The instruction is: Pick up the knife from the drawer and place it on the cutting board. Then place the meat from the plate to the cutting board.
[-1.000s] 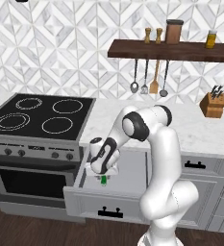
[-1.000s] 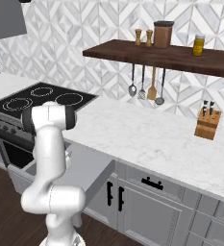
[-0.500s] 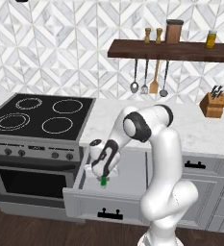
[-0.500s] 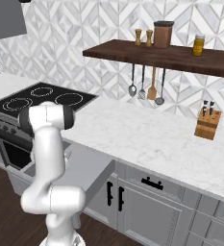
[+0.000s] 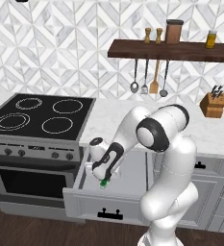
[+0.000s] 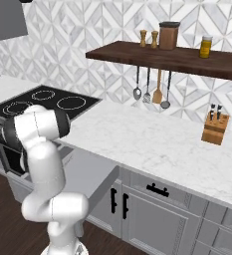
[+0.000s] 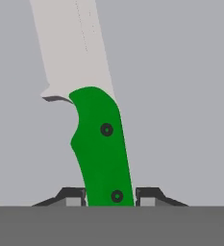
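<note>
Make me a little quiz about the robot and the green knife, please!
1. True or false: the drawer under the counter is pulled open.
2. What do the fingers press on? A) the blade B) the green handle C) the drawer's black handle
3. Fill in: the wooden knife block stands on the ______.

Key: 1 true. 2 B, the fingers close on both sides of the knife at the handle's end, with the gripper low over the drawer. 3 counter.
</note>
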Controlling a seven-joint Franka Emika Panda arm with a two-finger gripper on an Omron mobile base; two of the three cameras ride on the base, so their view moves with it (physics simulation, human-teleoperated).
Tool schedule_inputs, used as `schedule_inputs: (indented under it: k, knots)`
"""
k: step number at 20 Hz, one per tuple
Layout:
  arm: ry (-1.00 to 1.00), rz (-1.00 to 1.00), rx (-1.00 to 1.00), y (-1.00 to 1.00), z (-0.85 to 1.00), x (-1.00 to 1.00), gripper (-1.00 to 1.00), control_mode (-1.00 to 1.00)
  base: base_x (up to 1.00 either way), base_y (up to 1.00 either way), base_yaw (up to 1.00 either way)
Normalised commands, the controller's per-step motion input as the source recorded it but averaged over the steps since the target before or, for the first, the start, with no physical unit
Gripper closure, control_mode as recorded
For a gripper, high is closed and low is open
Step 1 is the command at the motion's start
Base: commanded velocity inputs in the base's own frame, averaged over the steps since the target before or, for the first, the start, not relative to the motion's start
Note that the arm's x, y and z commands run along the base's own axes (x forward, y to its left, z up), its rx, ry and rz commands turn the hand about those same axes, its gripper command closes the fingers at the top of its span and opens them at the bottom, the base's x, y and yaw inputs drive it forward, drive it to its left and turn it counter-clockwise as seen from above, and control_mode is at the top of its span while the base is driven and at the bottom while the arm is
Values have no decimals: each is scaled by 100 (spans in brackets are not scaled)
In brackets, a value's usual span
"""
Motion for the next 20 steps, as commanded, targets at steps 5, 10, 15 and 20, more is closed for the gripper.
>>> schedule_inputs:
  k: [5,10,15,20]
  knots:
    - [0,-50,-2,66,43,-9,100,-100,0,0,0]
    - [1,-55,0,45,6,-22,100,-100,0,0,0]
    - [0,-54,0,11,38,-25,100,-100,0,0,0]
    - [0,-48,0,0,85,-35,100,-100,0,0,0]
